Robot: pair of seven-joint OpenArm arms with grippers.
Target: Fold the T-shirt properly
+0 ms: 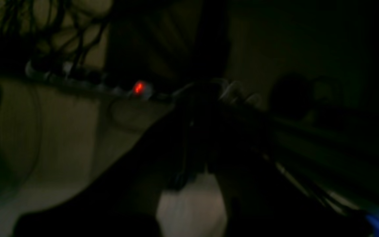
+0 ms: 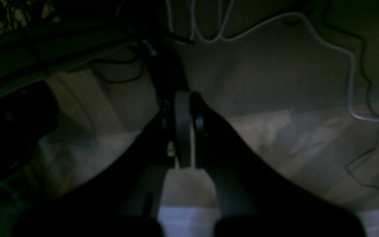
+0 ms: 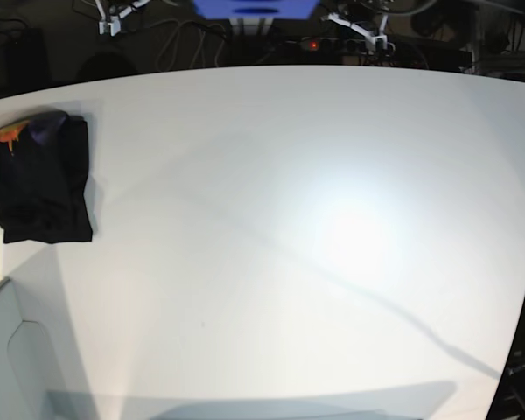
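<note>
The black T-shirt (image 3: 42, 179) lies folded into a compact rectangle at the far left of the white table (image 3: 315, 227), its orange neck label (image 3: 9, 133) showing at the top left corner. Both grippers show small at the top edge of the base view. In the left wrist view, my left gripper (image 1: 191, 154) is dark and blurred, with its fingers meeting and nothing between them. In the right wrist view, my right gripper (image 2: 183, 131) is shut and empty. Both hang over a dim floor, away from the shirt.
A power strip with a red light (image 1: 139, 87) lies on the floor behind the table and also shows in the base view (image 3: 312, 44). Loose cables (image 2: 350, 82) trail across the floor. A grey box (image 3: 9, 367) sits at the table's lower left.
</note>
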